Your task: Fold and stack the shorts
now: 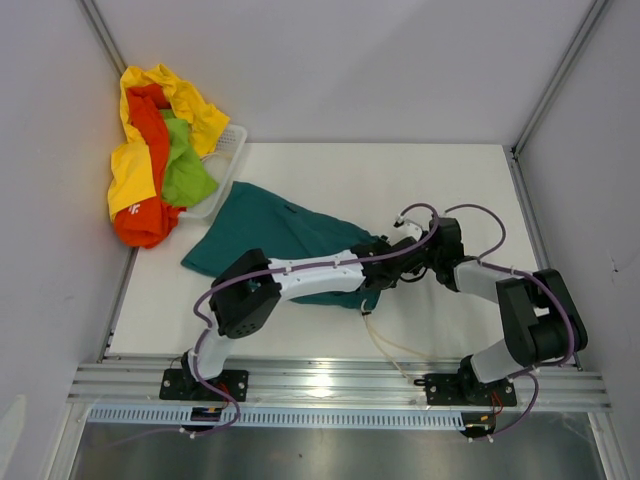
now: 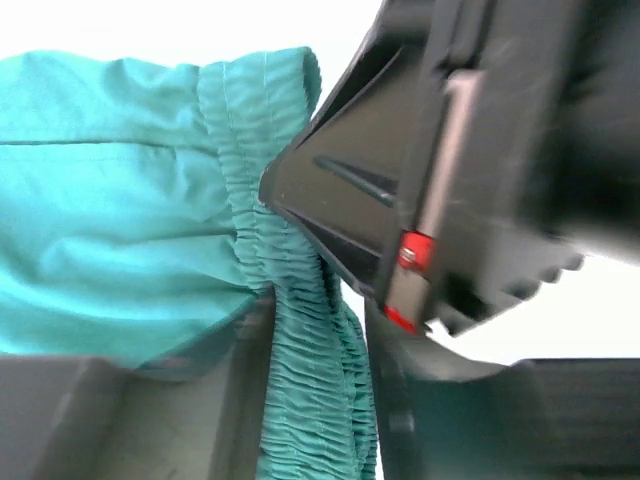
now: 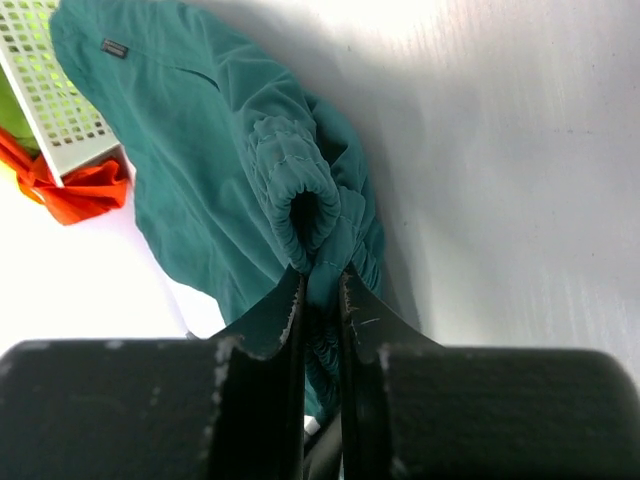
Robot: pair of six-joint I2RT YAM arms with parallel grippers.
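Note:
Dark teal shorts (image 1: 270, 235) lie rumpled on the white table (image 1: 440, 190). Their elastic waistband (image 3: 300, 190) is bunched up and pinched between the jaws of my right gripper (image 3: 320, 278), which is shut on it. My left gripper (image 2: 318, 335) sits close against the right one (image 1: 395, 252) over the shorts' near right edge. The same waistband (image 2: 310, 400) runs between its fingers, which stand slightly apart, and a sliver of table shows beside the band. A pale drawstring (image 1: 385, 345) trails toward the front edge.
A white plastic basket (image 1: 228, 150) stands at the back left corner. Yellow (image 1: 190, 100), orange-red (image 1: 145, 215) and lime green (image 1: 185, 170) shorts spill over it. Grey walls close in on both sides, and an aluminium rail (image 1: 330, 385) runs along the front.

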